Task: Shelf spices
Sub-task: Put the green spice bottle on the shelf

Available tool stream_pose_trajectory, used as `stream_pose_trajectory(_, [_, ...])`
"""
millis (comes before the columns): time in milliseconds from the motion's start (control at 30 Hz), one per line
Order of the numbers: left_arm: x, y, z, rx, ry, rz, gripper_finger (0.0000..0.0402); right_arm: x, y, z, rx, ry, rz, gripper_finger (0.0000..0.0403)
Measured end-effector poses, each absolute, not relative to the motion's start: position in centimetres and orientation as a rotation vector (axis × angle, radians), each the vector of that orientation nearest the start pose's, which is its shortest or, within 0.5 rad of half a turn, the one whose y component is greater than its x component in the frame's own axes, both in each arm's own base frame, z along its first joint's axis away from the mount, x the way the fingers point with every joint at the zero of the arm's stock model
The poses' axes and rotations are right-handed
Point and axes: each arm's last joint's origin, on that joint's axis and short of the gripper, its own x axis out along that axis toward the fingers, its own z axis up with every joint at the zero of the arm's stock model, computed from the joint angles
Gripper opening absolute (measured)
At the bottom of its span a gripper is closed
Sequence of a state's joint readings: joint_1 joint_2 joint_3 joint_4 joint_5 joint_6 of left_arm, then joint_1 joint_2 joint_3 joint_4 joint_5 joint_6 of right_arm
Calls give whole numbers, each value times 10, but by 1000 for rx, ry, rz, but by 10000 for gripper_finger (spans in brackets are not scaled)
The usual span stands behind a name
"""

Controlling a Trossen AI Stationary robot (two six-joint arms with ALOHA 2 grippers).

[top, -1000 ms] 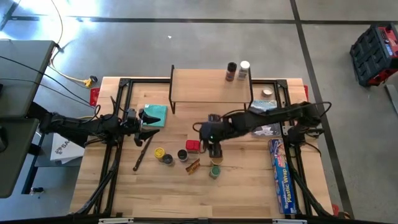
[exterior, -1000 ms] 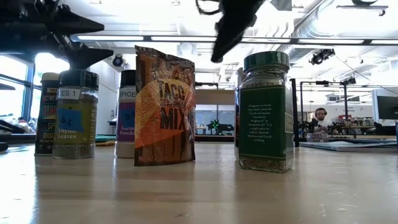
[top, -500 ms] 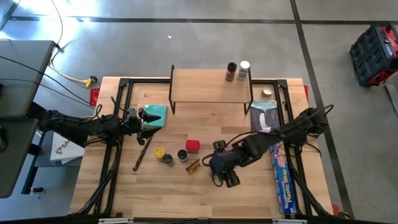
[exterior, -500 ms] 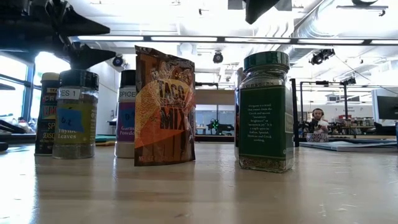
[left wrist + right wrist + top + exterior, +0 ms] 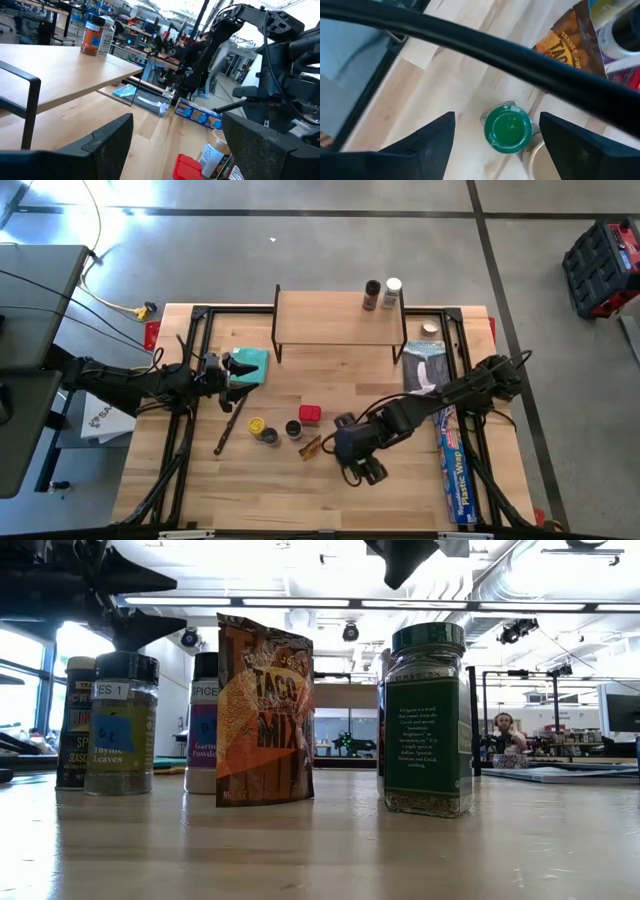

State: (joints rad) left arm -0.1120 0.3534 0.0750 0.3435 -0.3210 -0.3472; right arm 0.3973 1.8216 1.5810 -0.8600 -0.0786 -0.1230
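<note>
The right end effector (image 5: 358,463) hovers above the counter (image 5: 400,490) with its fingers (image 5: 427,142) spread apart and nothing between them. Directly below it, in the right wrist view, stands the green-lidded jar (image 5: 508,128), centred between the two fingers and not touched by either. Just beside that jar lies the taco-mix packet (image 5: 565,42). In the high view, the black-lidded jar (image 5: 293,429), the yellow-lidded jar (image 5: 257,425) and the red box (image 5: 309,414) sit near the right end effector, on the side toward the left arm.

The left end effector (image 5: 231,368) rests over the teal cloth (image 5: 253,363), well apart from the spices, fingers (image 5: 107,142) released and empty.

The shelf (image 5: 340,317) stands beyond both end effectors at the counter's far edge. Two jars (image 5: 382,292) stand side by side on the end of its top nearer the right arm.
</note>
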Motion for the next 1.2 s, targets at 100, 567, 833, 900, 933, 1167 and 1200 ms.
stream_pose_trajectory(100, [120, -4, 191, -360, -99, 196, 298, 353, 150, 270, -378, 1053, 549, 302])
stream_pose_trajectory(567, [120, -4, 191, -359, -95, 198, 298, 366, 146, 242, -614, 1057, 729, 305])
stream_pose_trajectory(833, [120, -4, 191, -358, -92, 198, 298, 370, 148, 230, -666, 1065, 778, 305])
stream_pose_trajectory(900, [120, -4, 191, -357, -91, 198, 298, 370, 147, 229, -663, 1071, 777, 301])
stream_pose_trajectory(933, [120, -4, 191, -357, -91, 198, 298, 370, 147, 229, -660, 1074, 775, 298])
stream_pose_trajectory(1167, [120, -4, 191, -356, -90, 198, 298, 366, 145, 222, -668, 1107, 787, 252])
stream_pose_trajectory(1200, [120, -4, 190, -356, -90, 198, 298, 365, 145, 220, -674, 1113, 793, 243])
